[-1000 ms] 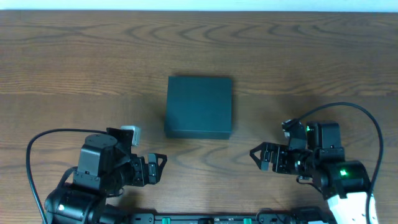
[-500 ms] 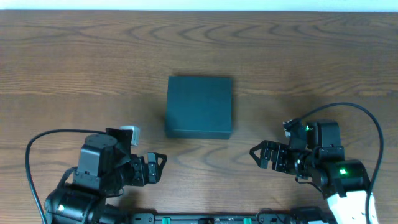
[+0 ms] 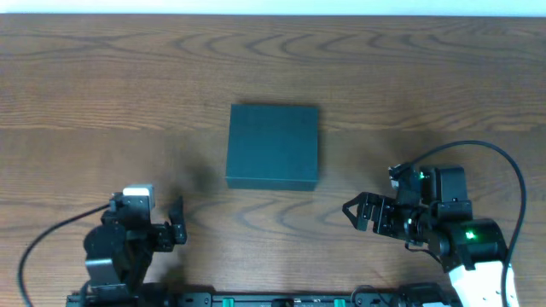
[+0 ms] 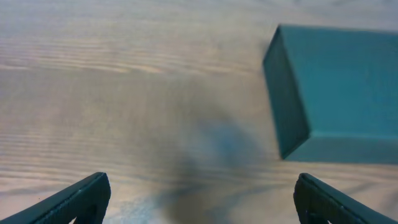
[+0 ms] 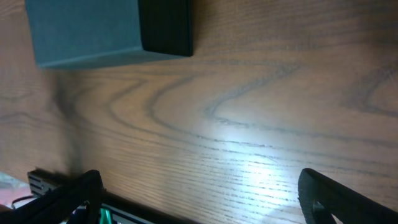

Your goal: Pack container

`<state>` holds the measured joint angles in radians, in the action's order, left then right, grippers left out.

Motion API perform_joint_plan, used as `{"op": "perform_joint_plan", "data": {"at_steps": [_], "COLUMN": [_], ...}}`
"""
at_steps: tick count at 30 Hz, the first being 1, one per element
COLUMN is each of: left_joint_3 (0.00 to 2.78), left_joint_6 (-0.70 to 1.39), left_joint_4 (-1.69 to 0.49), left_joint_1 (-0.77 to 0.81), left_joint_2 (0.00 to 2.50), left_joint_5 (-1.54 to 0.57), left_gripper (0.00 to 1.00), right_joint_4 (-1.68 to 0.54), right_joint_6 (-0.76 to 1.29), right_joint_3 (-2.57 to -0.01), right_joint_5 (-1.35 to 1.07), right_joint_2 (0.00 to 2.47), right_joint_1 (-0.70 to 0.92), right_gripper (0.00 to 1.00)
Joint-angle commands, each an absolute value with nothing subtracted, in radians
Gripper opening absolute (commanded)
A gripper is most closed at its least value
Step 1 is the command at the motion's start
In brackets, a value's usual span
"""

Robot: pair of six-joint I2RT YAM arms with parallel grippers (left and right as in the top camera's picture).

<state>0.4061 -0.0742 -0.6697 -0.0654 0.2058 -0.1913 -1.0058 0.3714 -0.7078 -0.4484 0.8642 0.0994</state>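
The container (image 3: 273,147) is a dark teal-green square box, lid shut, standing at the table's middle. My left gripper (image 3: 147,215) is near the front left, well short and left of the box. In the left wrist view it (image 4: 199,202) is open wide and empty over bare wood, with the box (image 4: 336,87) at the upper right. My right gripper (image 3: 351,215) is at the front right, pointing left, below the box's right corner. In the right wrist view it (image 5: 205,199) is open wide and empty, with the box (image 5: 93,28) at the top left.
The wooden table (image 3: 426,77) runs to a pale edge along the far side. A black rail with green parts (image 3: 281,298) lies along the front edge between the two arm bases. No snack packets show in any view.
My left arm has pulled back to the left and turned, so its gripper now faces the far side instead of right. The right arm and the container have not moved.
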Motion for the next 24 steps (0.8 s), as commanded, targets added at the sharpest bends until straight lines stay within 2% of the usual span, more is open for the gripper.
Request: {"op": "perform_joint_plan", "data": {"at_steps": [1,11,24], "left_joint_3": [0.312,0.150,0.149], "left_joint_6": [-0.117,-0.021,-0.020], "left_joint_4": [-0.621,-0.554,-0.554], "left_joint_1": [-0.074,-0.073,-0.072], "left_joint_2": [0.124,0.003,0.004], "left_joint_5": [-0.173,-0.176,-0.176], "left_gripper": [0.95,0.95,0.95], "right_joint_4": [-1.005,-1.005,-1.005], "right_joint_6": [0.381,0.381,0.381], "right_joint_3": [-0.704,-0.704,-0.704], "right_joint_5": [-0.452,-0.452,-0.452], "right_joint_2": [0.864,0.864,0.864], "right_joint_1": [0.106,0.106,0.106], "right_gripper": [0.99,0.99,0.99]}}
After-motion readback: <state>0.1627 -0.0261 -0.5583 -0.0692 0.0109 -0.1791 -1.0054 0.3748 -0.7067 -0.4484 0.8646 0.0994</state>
